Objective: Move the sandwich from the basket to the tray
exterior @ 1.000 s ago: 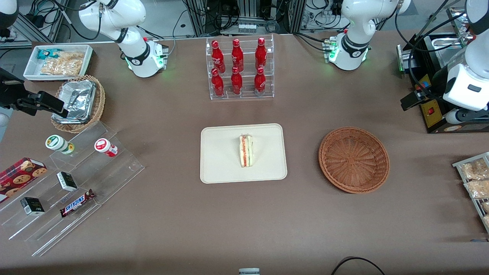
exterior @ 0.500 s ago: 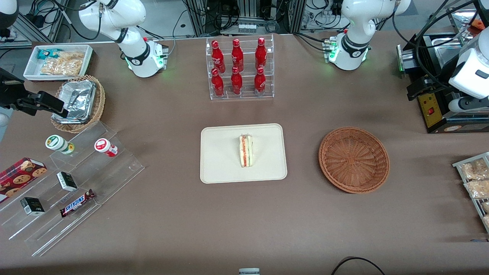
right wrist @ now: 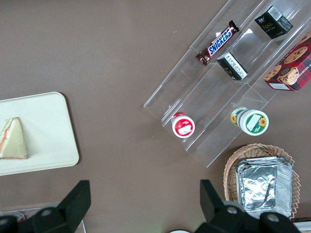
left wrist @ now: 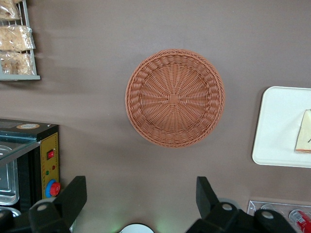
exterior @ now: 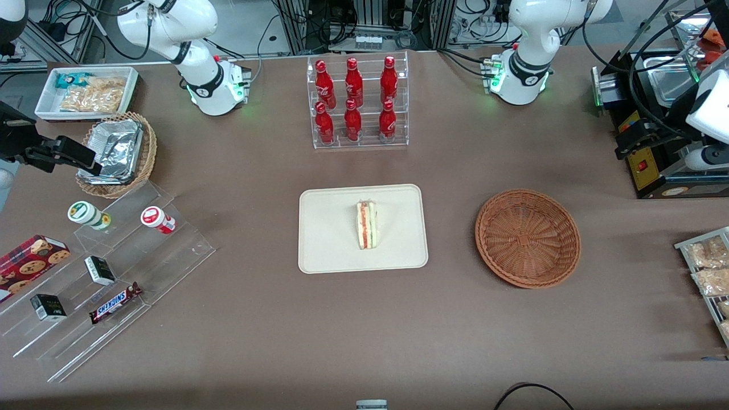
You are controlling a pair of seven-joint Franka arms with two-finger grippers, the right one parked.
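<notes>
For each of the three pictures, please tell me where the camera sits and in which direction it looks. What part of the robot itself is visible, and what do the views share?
Front view: high, facing both arm bases; looks down on the tray, the sandwich on it and the empty basket.
Left wrist view: on the working arm, looking straight down on the basket; the gripper shows with fingers spread open.
Right wrist view: on the parked arm, looking down at the Snickers bar.
Shared: all three show the tray and sandwich.

basket [exterior: 528, 238]: woven wicker, rough | tray [exterior: 324, 239]: smooth, matt | table [exterior: 364, 330]: matt brown covering | gripper [left wrist: 136, 204], raised near the basket toward the working arm's end: black matt plastic fingers [left wrist: 206, 191]
</notes>
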